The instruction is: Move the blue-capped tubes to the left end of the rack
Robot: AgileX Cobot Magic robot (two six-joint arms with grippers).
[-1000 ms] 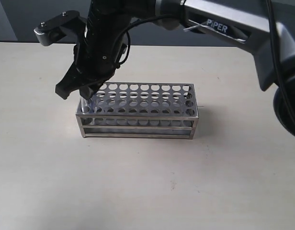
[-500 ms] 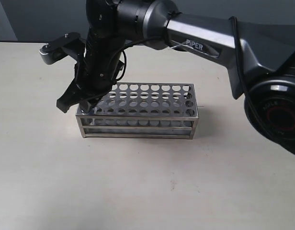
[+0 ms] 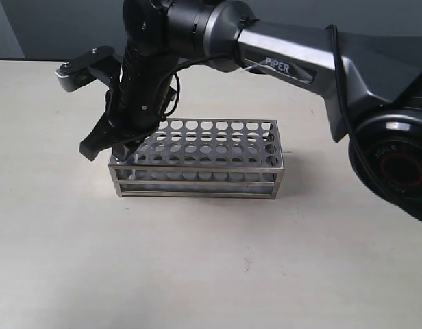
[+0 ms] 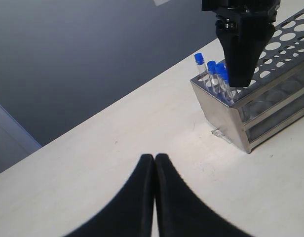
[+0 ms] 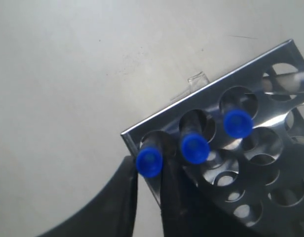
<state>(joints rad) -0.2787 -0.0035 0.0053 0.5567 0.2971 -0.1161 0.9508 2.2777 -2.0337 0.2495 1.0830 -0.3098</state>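
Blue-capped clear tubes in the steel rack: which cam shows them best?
Right wrist view: four blue-capped clear tubes sit close-up in end holes of the perforated steel rack, one between the fingers of the right gripper. Left wrist view shows them small, side-on, partly behind that gripper. Exterior view: the arm hides them almost fully.

The blue-capped tubes stand upright in the shiny rack's left-end holes.
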